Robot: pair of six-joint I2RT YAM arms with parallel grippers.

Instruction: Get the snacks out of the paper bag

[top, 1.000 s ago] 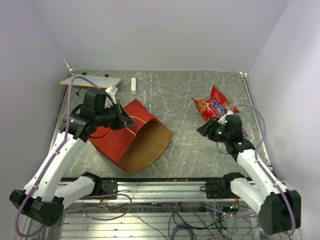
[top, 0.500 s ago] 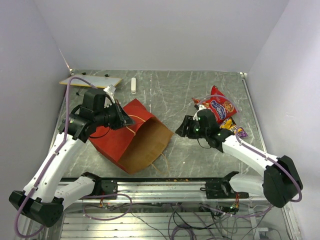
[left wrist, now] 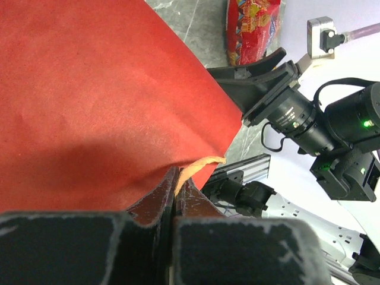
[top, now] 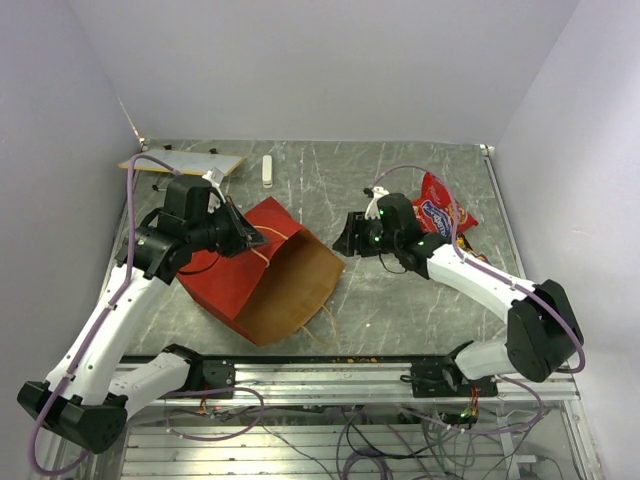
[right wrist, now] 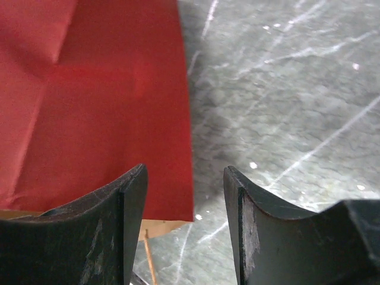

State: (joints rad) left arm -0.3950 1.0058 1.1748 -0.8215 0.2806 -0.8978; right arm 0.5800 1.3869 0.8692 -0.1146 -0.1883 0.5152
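The red paper bag [top: 255, 270] lies on its side on the table, its brown mouth facing the near right. My left gripper [top: 250, 238] is shut on the bag's top edge, with a tan string handle [left wrist: 199, 165] pinched between the fingers; the bag's red side [left wrist: 89, 95] fills the left wrist view. My right gripper [top: 345, 238] is open and empty, just right of the bag's far corner; the bag's red side [right wrist: 95, 101] is in the right wrist view. The red chip bag [top: 440, 215] with the blue logo lies at the right, also in the left wrist view [left wrist: 252, 27], with small candy wrappers [top: 463, 243] beside it.
A flat tan board [top: 185, 162] lies at the far left corner and a small white stick [top: 266, 170] beside it. Grey marble tabletop [right wrist: 285, 89] lies between the bag and the snacks. Walls close the table on three sides.
My right arm has swung left from beside the chip bag to the paper bag's far corner. The small wrappers near the chip bag are still partly in view. My left gripper has held still.
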